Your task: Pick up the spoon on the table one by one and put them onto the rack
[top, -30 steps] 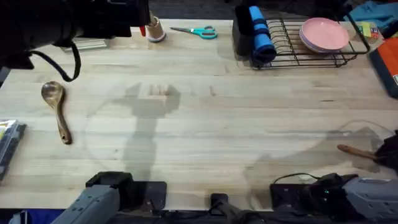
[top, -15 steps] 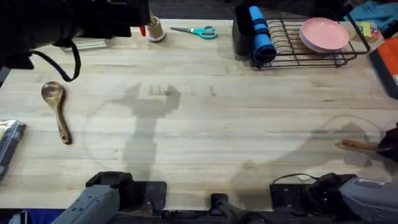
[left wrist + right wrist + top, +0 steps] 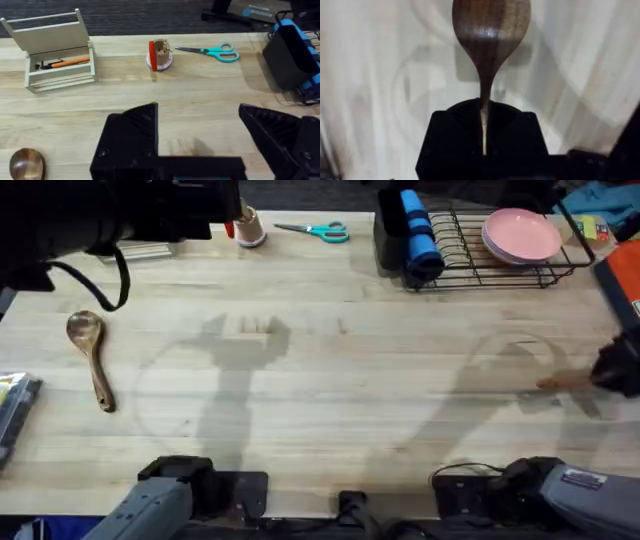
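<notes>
One brown wooden spoon [image 3: 89, 356] lies flat near the table's [image 3: 330, 390] left edge; its bowl [image 3: 26, 164] shows in the left wrist view. My left gripper [image 3: 197, 136] hangs high above the table's back left, open, with nothing between its fingers. At the right edge, my right gripper [image 3: 616, 368] is shut on a second spoon [image 3: 490, 30], whose brown end [image 3: 562, 382] sticks out to the left above the table. The black wire rack [image 3: 505, 268] stands at the back right, with its black cutlery holder [image 3: 390, 235] at the left end.
Pink plates [image 3: 520, 235] and a blue roll [image 3: 420, 238] sit in the rack. Teal scissors [image 3: 315, 230] and a small wooden jar [image 3: 247, 227] lie along the back edge. A pale open box [image 3: 55, 55] stands at the back left. An orange box [image 3: 625, 280] is at the right edge.
My right gripper has risen and moved away from the front edge toward the rack side, carrying its spoon. The left arm and the spoon on the left have not moved.
</notes>
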`<state>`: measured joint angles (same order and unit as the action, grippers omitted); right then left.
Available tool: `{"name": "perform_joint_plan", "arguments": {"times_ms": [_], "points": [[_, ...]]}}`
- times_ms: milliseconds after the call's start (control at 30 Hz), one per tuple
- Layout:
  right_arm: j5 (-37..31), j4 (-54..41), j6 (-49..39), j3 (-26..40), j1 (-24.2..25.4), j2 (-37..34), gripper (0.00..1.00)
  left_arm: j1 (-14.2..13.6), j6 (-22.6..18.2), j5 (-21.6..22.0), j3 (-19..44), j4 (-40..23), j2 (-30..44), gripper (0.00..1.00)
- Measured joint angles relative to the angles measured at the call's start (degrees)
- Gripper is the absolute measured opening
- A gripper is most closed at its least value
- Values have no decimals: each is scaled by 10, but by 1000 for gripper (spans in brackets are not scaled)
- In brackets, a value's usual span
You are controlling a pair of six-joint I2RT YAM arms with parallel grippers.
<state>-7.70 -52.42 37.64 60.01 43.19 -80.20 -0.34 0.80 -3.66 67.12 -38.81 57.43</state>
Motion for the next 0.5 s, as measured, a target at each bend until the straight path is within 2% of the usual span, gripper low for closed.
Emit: {"name": "perform_joint_plan", "arguments": {"times_ms": [33,67,500], "points": [[0,2,0,4,-16,3,34,0,0,0,0,0,0,994],[0,8,-2,18,-66,8,34,0,0,0,0,0,0,994],[0,154,-41,56,-294,8,34,0,0,0,0,0,0,993]]}}
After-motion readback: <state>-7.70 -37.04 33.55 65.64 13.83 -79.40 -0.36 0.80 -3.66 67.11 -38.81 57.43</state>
